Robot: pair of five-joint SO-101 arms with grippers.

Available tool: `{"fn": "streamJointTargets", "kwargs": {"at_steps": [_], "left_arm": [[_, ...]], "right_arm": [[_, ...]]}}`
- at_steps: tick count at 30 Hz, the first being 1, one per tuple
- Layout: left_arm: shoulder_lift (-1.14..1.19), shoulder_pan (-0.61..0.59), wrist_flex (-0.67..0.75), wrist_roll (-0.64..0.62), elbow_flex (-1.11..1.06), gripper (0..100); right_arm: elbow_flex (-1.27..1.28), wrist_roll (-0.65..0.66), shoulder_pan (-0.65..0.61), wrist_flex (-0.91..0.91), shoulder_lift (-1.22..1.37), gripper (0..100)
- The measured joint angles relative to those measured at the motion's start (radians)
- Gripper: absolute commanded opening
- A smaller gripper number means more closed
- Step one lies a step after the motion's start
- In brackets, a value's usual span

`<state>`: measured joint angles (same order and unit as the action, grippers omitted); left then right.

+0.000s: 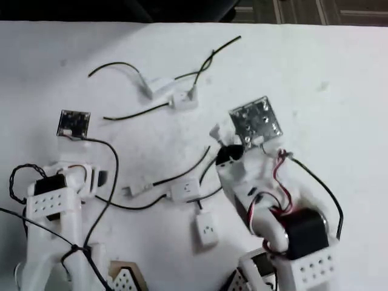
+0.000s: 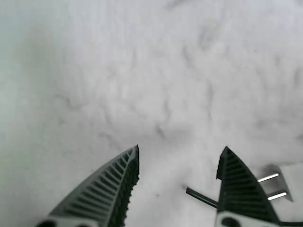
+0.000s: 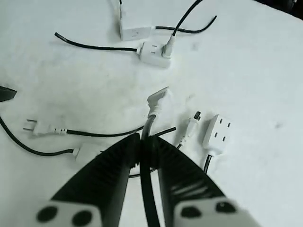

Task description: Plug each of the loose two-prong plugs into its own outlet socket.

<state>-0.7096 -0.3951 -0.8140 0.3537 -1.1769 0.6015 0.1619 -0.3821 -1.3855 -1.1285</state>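
Overhead, the white table carries four white outlet blocks with black cords. Far from the arms, the plugged block has a plug seated in it, and the second block lies just beside it. Nearer the arms, the third block lies between them, with the fourth block close by toward the bases. The loose plug lies flat between the third block and the left end effector, prongs toward that arm. The right end effector is over the middle of the table with the held plug at its tip. From the left wrist, the left end effector is released, its toothed fingers spread wide over bare table. The loose plug shows its two prongs just past one finger. From the right wrist, the right end effector is clenched on the black cord of the held plug, whose head sticks out just beyond the fingertips. Beyond lie the plugged block and second block. The loose plug lies off to one side.
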Motion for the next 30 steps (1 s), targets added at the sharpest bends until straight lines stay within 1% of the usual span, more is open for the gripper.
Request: {"fn": "streamJointTargets", "kwargs": {"at_steps": [4,9,13,17,22,23,26,28,30], "left_arm": [[0.000,0.000,0.000,0.000,0.000,27],[0.000,0.000,0.000,0.000,0.000,27],[0.000,0.000,0.000,0.000,0.000,27],[0.000,0.000,0.000,0.000,0.000,27],[0.000,0.000,0.000,0.000,0.000,27],[0.000,0.000,0.000,0.000,0.000,27],[0.000,0.000,0.000,0.000,0.000,27],[0.000,0.000,0.000,0.000,0.000,27],[0.000,0.000,0.000,0.000,0.000,27]], "right_arm": [[0.000,0.029,0.051,-0.054,0.031,3.8],[0.000,0.032,0.049,-0.061,0.227,16.0],[-0.015,-0.038,-0.032,-0.018,0.410,15.5],[-0.060,-0.060,-0.124,0.069,0.500,13.9],[-0.094,-0.057,-0.127,0.060,0.508,13.1],[-0.094,-0.041,-0.115,0.044,0.514,13.2],[-0.074,0.066,-0.043,0.008,0.516,13.3],[-0.025,0.129,0.008,0.006,0.517,13.4],[0.041,0.163,0.032,0.023,0.517,13.4]]}}
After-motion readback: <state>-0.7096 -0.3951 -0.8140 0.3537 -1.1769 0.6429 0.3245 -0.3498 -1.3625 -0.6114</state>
